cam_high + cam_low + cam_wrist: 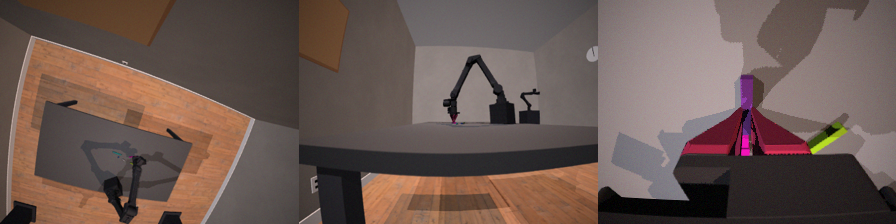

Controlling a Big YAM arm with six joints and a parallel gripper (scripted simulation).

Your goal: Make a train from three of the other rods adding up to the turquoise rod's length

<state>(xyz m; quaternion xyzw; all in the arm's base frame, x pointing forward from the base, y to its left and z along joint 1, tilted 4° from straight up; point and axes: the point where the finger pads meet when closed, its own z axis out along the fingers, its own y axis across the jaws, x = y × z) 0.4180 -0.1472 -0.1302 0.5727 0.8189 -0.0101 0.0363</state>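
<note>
My gripper [454,122] [746,112] points down low at the table, its red fingers nearly together, shut on the purple rod [746,90]. The rod's far part sticks out beyond the fingertips; whether it touches the table is unclear. A magenta rod [745,144] shows in the slot between the fingers, in line with the purple one; any gap is hidden. The lime rod [132,163] [828,138] lies slanted to the right in the wrist view. In the top view the turquoise rod [117,153], short blue rod [118,157] and grey rod [124,160] lie left of the gripper.
The dark table [67,131] [446,141] carries the rods near its middle, with shadows of the arm across it. The arm [134,186] [461,78] reaches in from the base side and hides part of the table around the gripper in the top view.
</note>
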